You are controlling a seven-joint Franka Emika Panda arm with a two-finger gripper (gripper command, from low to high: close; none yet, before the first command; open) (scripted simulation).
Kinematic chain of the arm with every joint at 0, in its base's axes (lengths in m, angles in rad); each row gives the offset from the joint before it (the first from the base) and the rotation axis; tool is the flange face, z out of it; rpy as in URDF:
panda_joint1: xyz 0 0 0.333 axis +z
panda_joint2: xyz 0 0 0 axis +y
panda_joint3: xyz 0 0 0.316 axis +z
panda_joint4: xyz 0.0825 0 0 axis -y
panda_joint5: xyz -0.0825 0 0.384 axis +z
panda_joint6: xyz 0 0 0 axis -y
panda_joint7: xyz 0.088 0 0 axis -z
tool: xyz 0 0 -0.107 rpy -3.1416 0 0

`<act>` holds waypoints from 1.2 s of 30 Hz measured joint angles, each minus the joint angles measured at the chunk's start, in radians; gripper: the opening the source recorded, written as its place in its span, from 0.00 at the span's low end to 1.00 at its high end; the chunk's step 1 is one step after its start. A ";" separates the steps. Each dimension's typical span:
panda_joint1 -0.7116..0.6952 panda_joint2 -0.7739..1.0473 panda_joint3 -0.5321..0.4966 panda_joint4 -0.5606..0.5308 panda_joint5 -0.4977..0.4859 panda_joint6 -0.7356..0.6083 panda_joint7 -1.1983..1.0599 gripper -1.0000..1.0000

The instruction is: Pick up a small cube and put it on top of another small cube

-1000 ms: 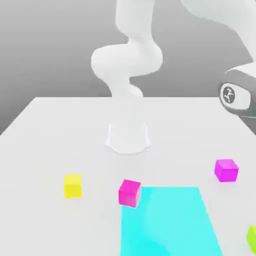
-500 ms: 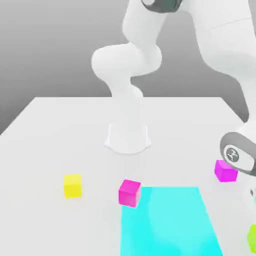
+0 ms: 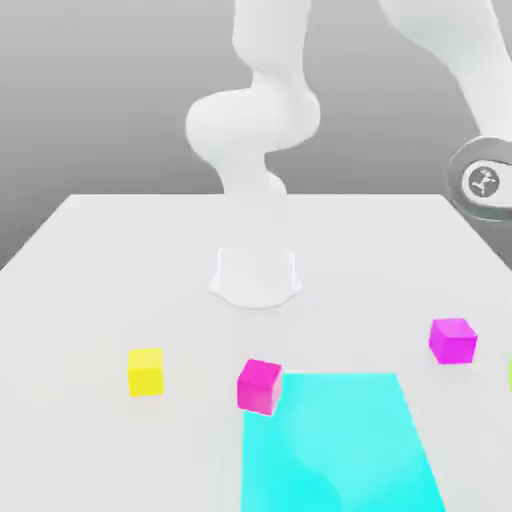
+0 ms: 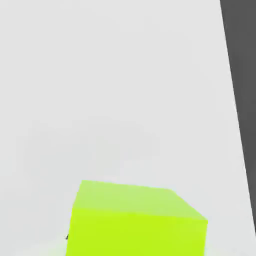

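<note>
Lime-green small cube (image 4: 135, 220), flat matte faces, close under the camera, gripper state unclear

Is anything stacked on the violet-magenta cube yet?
No, the violet-magenta cube sits alone on the white table in the exterior view, its top face bare.

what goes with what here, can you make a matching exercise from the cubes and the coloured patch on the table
Things:
1. yellow cube
2. hot-pink cube
3. violet-magenta cube
4. lime-green cube

Places:
A. touching the corner of the cyan patch
B. close up in the hand view
C. alone toward the exterior view's left
D. toward the exterior view's right, off the patch

Pairs: 1-C, 2-A, 3-D, 4-B
</note>
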 joint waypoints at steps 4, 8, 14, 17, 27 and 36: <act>0.034 -0.077 0.013 -0.073 -0.012 0.005 0.126 0.00; 0.062 -0.144 0.034 -0.149 0.006 0.017 0.229 0.00; 0.128 -0.223 0.053 -0.267 0.088 0.045 0.345 0.00; 0.161 -0.252 0.068 -0.326 0.155 0.061 0.385 0.00; 0.226 -0.230 0.098 -0.385 0.304 0.112 0.395 0.00; 0.238 -0.121 0.084 -0.381 0.291 0.219 0.404 0.00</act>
